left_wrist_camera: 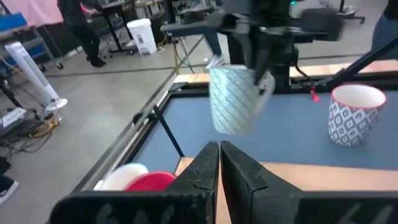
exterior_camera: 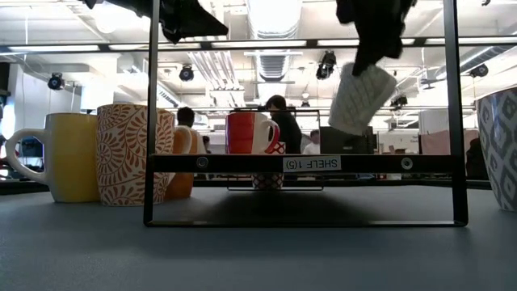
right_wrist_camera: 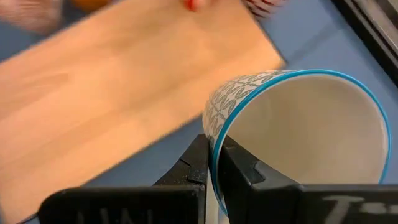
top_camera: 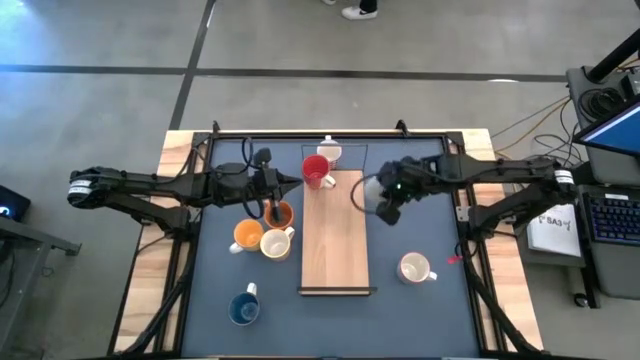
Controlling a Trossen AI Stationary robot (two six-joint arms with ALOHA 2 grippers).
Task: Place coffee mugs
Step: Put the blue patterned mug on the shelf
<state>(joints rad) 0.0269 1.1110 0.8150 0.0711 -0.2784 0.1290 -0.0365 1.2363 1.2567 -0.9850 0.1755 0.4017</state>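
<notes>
The right gripper (top_camera: 383, 204) pinches the rim of a patterned white mug (right_wrist_camera: 298, 130), carrying it tilted in the air just beside the wooden shelf (top_camera: 335, 235), presumably for setting down there. The left gripper (top_camera: 296, 183), fingers together and empty, waits beside the red mug (top_camera: 316, 171) already on the shelf

**Both arms reach inward, both raised**

The right end effector (right_wrist_camera: 211, 163) hangs above the tabletop, fingers pinched on the rim of a patterned mug (right_wrist_camera: 298, 137), tilting it. The left end effector (left_wrist_camera: 219, 163) is extended toward the centre, fingers closed together.
</notes>
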